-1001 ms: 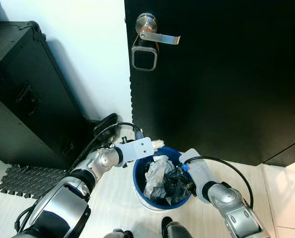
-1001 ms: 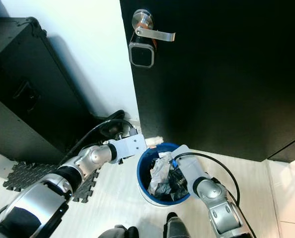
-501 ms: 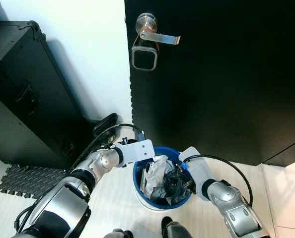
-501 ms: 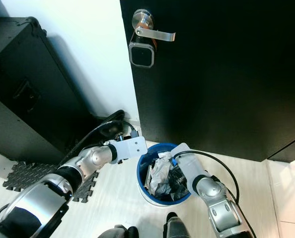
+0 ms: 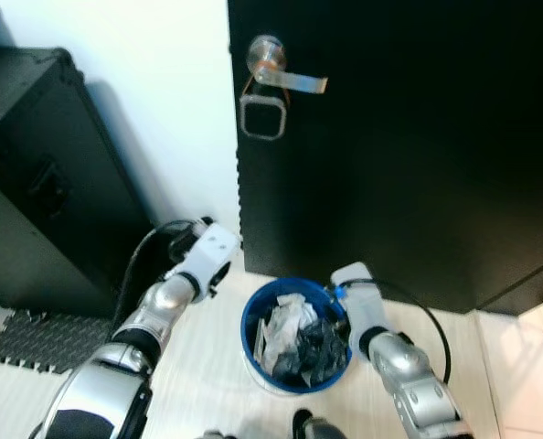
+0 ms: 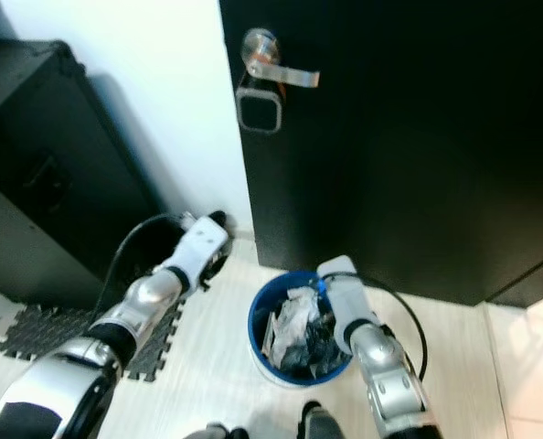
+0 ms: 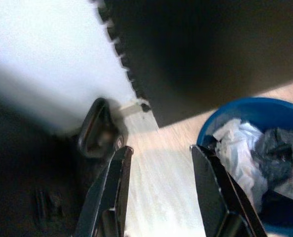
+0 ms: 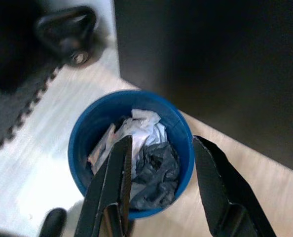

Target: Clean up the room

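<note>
While both arms hover | right gripper spread, empty, above blue bin on floor before black door | crumpled paper and dark bag inside: light, soft; judged best lifted by stiff rim | left gripper spread, empty, beside bin.

Blue bin holds crumpled trash; arms flank it.
</note>
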Controlling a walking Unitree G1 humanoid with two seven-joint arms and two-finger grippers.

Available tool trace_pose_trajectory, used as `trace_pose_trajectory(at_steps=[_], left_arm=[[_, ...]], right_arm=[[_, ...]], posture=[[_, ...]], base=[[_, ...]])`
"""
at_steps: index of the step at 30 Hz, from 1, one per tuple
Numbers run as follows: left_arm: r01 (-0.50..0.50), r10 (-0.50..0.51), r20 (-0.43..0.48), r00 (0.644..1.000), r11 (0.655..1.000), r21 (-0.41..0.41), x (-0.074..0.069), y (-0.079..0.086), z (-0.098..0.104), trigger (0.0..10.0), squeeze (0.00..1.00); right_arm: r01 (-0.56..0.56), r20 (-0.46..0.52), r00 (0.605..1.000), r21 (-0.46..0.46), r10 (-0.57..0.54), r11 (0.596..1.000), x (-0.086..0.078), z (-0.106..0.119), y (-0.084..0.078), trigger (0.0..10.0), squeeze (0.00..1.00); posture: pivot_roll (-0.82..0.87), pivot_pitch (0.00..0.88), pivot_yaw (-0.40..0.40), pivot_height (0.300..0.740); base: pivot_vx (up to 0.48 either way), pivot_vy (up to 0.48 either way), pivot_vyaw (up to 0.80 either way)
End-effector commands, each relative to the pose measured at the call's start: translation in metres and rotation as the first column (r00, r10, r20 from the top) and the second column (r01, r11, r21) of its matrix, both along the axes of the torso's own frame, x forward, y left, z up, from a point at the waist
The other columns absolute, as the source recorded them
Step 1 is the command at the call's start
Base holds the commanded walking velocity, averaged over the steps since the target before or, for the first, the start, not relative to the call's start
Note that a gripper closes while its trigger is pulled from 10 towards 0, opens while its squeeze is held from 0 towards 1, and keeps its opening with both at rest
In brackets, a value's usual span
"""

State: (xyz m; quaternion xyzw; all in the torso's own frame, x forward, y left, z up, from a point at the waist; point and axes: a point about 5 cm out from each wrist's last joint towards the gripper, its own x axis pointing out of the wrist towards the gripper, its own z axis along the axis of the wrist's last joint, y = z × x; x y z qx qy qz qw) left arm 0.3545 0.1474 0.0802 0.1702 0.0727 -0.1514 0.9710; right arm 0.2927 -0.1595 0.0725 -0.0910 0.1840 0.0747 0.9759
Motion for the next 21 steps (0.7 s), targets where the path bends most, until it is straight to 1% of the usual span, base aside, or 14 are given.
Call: trace_pose_trajectory(at_steps=[1,3,5,6,7,8,10,12,14,16,18,19,20,21], left_arm=[[-0.028,0.027,-0.028,0.999,0.999,-0.039,-0.007,0.004,-0.008,10.0,0.00],[-0.028,0.027,-0.028,0.999,0.999,-0.039,-0.007,0.004,-0.008,10.0,0.00],[-0.135,0.131,-0.031,0.991,0.978,-0.157,-0.023,0.008,-0.015,10.0,0.00],[-0.135,0.131,-0.031,0.991,0.978,-0.157,-0.023,0.008,-0.015,10.0,0.00],[-0.182,0.173,-0.062,0.983,0.964,-0.195,-0.030,0.009,-0.020,10.0,0.00],[-0.182,0.173,-0.062,0.983,0.964,-0.195,-0.030,0.009,-0.020,10.0,0.00],[-0.257,0.240,-0.103,0.965,0.943,-0.211,-0.037,0.013,-0.027,10.0,0.00],[-0.274,0.254,-0.119,0.960,0.937,-0.216,-0.038,0.014,-0.029,10.0,0.00],[-0.280,0.264,-0.103,0.959,0.939,-0.201,-0.039,0.014,-0.030,10.0,0.00],[-0.280,0.264,-0.103,0.959,0.939,-0.201,-0.039,0.014,-0.030,10.0,0.00],[-0.291,0.283,-0.066,0.957,0.935,-0.202,-0.041,0.013,-0.028,10.0,0.00],[-0.282,0.278,-0.045,0.959,0.940,-0.191,-0.043,0.011,-0.028,10.0,0.00],[-0.282,0.278,-0.045,0.959,0.940,-0.191,-0.043,0.011,-0.028,10.0,0.00],[-0.268,0.267,-0.031,0.963,0.949,-0.165,-0.046,0.009,-0.028,10.0,0.00]], right_arm=[[0.049,-0.014,0.999,0.041,-0.048,0.998,-0.005,-0.011,-0.002,10.0,0.00],[0.049,-0.014,0.999,0.041,-0.048,0.998,-0.005,-0.011,-0.002,10.0,0.00],[0.071,-0.012,0.997,0.068,-0.071,0.995,-0.009,-0.024,0.007,10.0,0.00],[0.071,-0.012,0.997,0.068,-0.071,0.995,-0.009,-0.024,0.007,10.0,0.00],[0.070,-0.007,0.998,0.074,-0.070,0.995,-0.010,-0.027,0.012,10.0,0.00],[0.070,-0.007,0.998,0.074,-0.070,0.995,-0.010,-0.027,0.012,10.0,0.00],[0.078,-0.001,0.997,0.091,-0.078,0.993,-0.009,-0.030,0.018,10.0,0.00],[0.087,0.001,0.996,0.095,-0.088,0.992,-0.007,-0.030,0.018,10.0,0.00],[0.089,0.007,0.996,0.053,-0.089,0.995,-0.004,-0.030,0.020,10.0,0.00],[0.089,0.007,0.996,0.053,-0.089,0.995,-0.004,-0.030,0.020,10.0,0.00],[0.094,0.024,0.995,0.028,-0.095,0.995,-0.002,-0.032,0.019,10.0,0.00],[0.094,0.033,0.995,-0.002,-0.094,0.996,-0.002,-0.033,0.018,10.0,0.00],[0.094,0.033,0.995,-0.002,-0.094,0.996,-0.002,-0.033,0.018,10.0,0.00],[0.105,0.038,0.994,-0.011,-0.104,0.994,-0.002,-0.034,0.016,10.0,0.00]], posture=[[0.01,0.119,-0.020,0.740],[0.01,0.119,-0.020,0.740],[0.05,0.046,-0.053,0.740],[0.05,0.046,-0.053,0.740],[0.05,0.029,-0.061,0.740],[0.05,0.029,-0.061,0.740],[0.05,0.010,-0.073,0.740],[0.05,0.000,-0.080,0.740],[0.05,0.000,-0.084,0.740],[0.05,0.000,-0.084,0.740],[0.04,0.000,-0.093,0.740],[0.03,0.000,-0.094,0.740],[0.03,0.000,-0.094,0.740],[0.03,0.000,-0.095,0.740]], base=[[0.000,0.000,0.00],[0.000,0.000,0.00],[0.000,0.000,0.00],[0.000,0.000,0.00],[0.000,0.000,0.00],[0.000,0.000,0.00],[0.000,0.000,0.00],[0.000,0.000,0.00],[0.000,0.000,0.00],[0.000,0.000,0.00],[0.000,0.000,0.00],[0.000,0.000,0.00],[0.000,0.000,0.00],[0.000,0.000,0.00]])
